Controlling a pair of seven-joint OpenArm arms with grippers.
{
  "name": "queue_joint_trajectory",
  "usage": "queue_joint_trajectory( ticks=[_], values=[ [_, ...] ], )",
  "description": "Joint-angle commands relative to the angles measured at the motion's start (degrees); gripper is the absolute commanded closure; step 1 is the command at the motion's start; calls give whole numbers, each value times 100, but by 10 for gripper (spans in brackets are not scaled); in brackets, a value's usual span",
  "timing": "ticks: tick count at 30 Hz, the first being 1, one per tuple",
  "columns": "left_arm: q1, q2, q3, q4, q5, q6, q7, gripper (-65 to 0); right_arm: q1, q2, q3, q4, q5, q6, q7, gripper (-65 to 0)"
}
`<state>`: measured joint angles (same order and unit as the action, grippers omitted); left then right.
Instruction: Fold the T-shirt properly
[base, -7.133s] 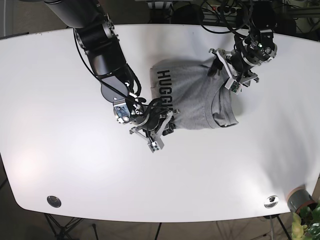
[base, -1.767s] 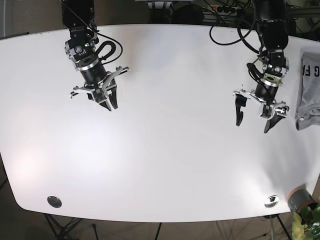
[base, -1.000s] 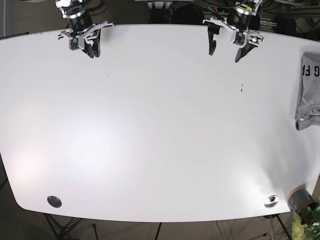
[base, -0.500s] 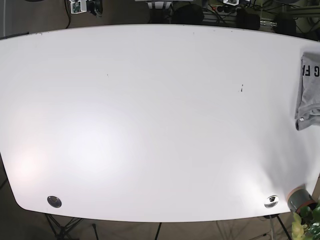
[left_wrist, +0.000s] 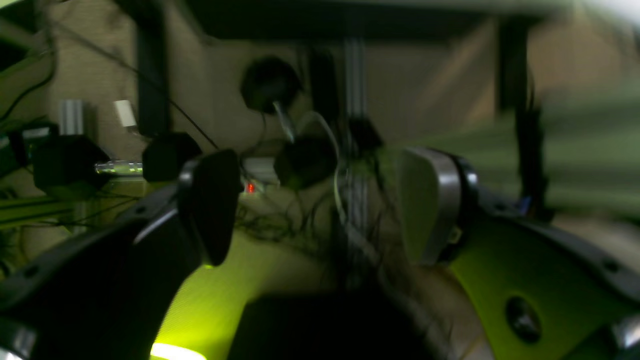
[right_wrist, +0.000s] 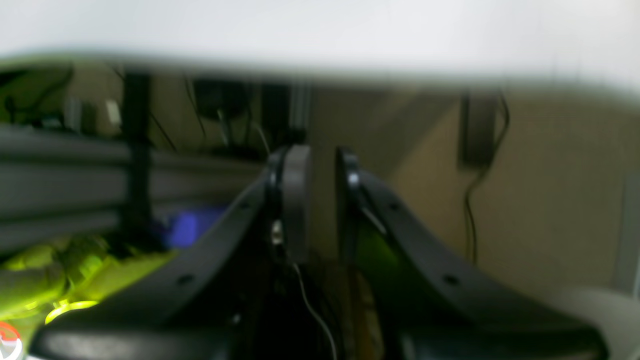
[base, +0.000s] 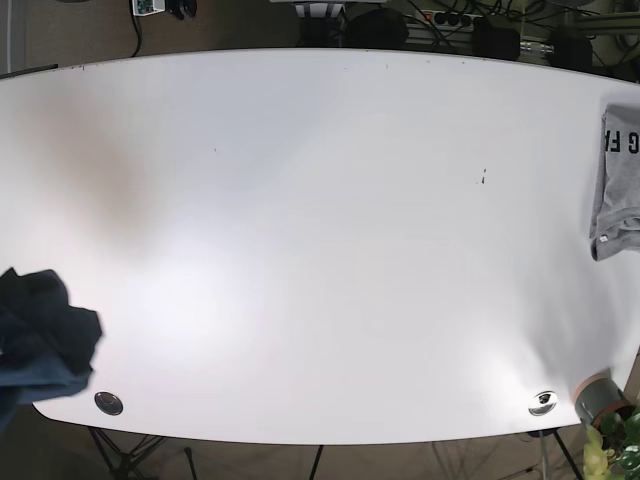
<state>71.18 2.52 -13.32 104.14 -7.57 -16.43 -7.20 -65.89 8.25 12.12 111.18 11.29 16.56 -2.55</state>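
White oval tabletop (base: 320, 250) fills the base view. Folded grey T-shirt with black lettering (base: 619, 185) lies at the table's far right edge, partly cut by the frame. Crumpled dark blue cloth (base: 40, 340) is in the air over the left edge near the front corner, just above a round metal disc (base: 108, 403). A second metal disc (base: 542, 402) sits at the front right corner, near a grey cup-like cylinder (base: 597, 398) and green plant leaves (base: 615, 445) off the table. Small dark speck (base: 484, 177) marks the surface right of centre.

Neither arm reaches over the table in the base view. Left gripper (left_wrist: 320, 205), blurred, has its jaws wide apart with nothing between them, pointing at tangled black cables (left_wrist: 310, 200) and dark frame posts. Right gripper (right_wrist: 322, 200) has its jaws nearly together with a thin gap, holding nothing, aimed under the white table edge (right_wrist: 320, 35) toward the beige floor (right_wrist: 540, 190).
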Motion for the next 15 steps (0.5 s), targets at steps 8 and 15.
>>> queue_joint_trajectory(
  ticks=[8, 15],
  values=[
    [-353, -134, -202, 369, -478, -41, -137, -444, 747, -12, -12, 87, 54, 10, 74, -78],
    [-678, -151, -272, 421, -372, -41, -137, -446, 1187, -12, -12, 78, 54, 10, 74, -78]
  ],
)
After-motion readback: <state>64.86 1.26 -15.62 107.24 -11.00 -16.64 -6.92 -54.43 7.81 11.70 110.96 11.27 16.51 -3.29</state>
